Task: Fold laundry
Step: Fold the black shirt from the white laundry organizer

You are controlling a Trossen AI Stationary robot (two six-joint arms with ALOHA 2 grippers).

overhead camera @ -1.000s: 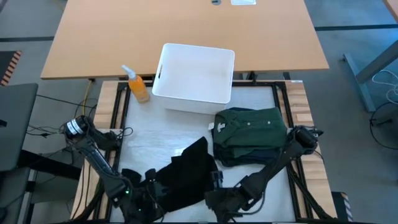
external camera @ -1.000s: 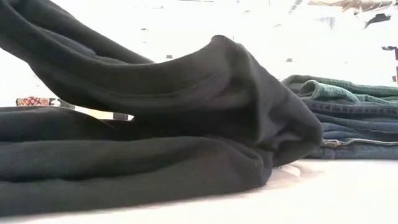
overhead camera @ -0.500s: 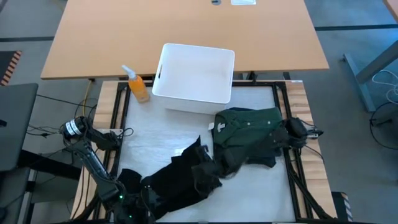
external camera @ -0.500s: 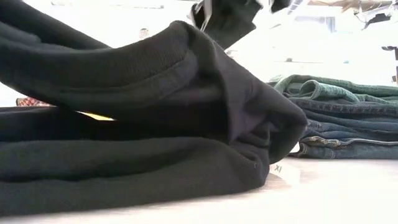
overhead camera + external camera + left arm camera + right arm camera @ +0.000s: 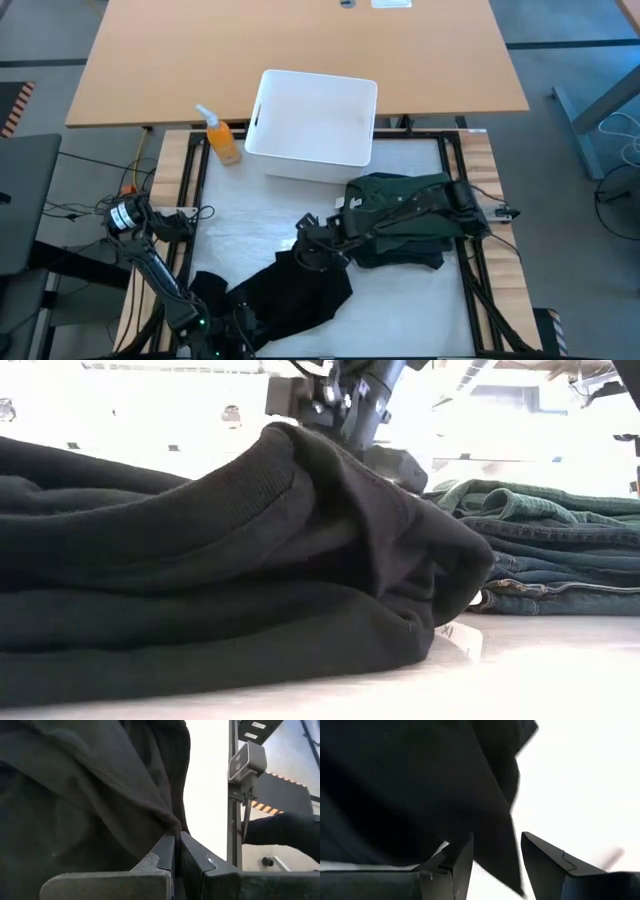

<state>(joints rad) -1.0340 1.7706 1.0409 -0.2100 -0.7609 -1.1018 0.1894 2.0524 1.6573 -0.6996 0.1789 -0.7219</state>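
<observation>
While both arms work the black garment (image 5: 290,290), it lies crumpled on the desk (image 5: 240,225)
Left gripper (image 5: 174,842): pinched tight on the garment's edge
Right gripper (image 5: 495,852): fingers apart, cloth between them, at garment's far end
Green stack (image 5: 405,200): just beside right gripper

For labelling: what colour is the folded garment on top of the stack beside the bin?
Dark green shirt, clearest in the high view.

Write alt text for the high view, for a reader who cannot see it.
Seen from above, the right gripper reaches over a crumpled black garment on the table, beside a folded green shirt. A white bin and orange bottle stand behind.
</observation>
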